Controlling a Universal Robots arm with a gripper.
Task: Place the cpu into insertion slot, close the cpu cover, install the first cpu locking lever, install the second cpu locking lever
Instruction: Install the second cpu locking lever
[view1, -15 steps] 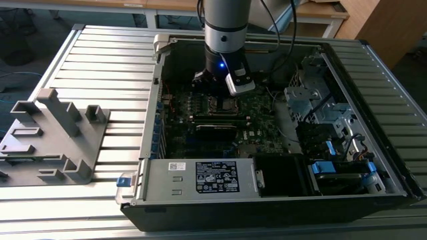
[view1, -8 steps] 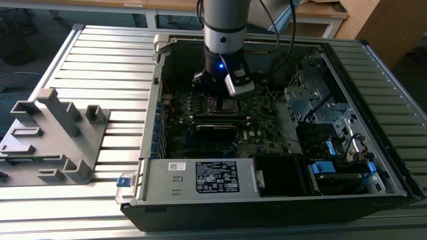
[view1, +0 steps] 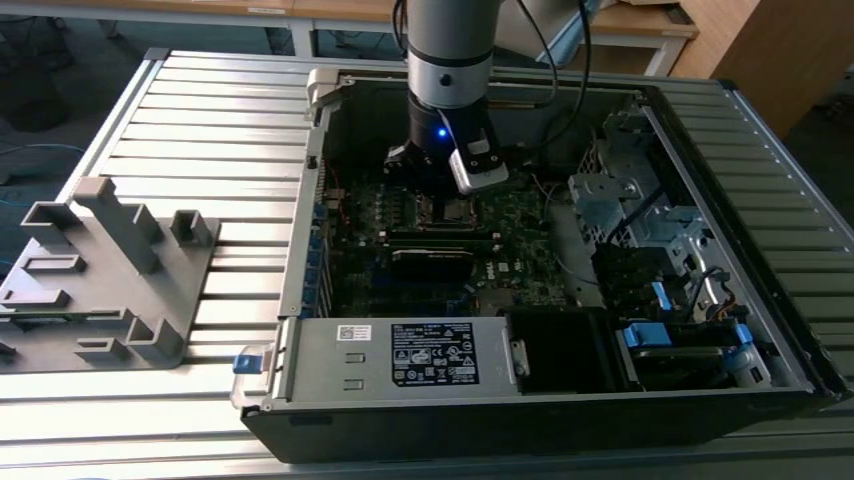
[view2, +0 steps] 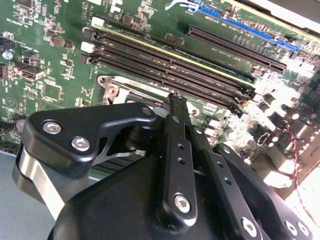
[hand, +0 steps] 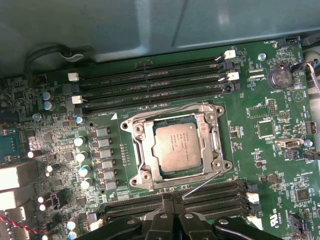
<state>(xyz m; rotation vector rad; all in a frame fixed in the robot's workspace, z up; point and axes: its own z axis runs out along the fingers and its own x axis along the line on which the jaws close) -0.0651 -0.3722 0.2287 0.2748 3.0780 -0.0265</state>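
The end effector (hand: 172, 220), fingers together and empty, sits at bottom centre just below the covered cpu (hand: 176, 147), a lever (hand: 202, 185) slanting between.

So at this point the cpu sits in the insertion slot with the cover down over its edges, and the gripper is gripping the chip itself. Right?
Not quite. The cpu does sit in the insertion slot with the cpu cover down around its edges, but the gripper is not gripping it. In the first wrist view the fingertips sit off the socket, beside the memory slots, near a thin lever.
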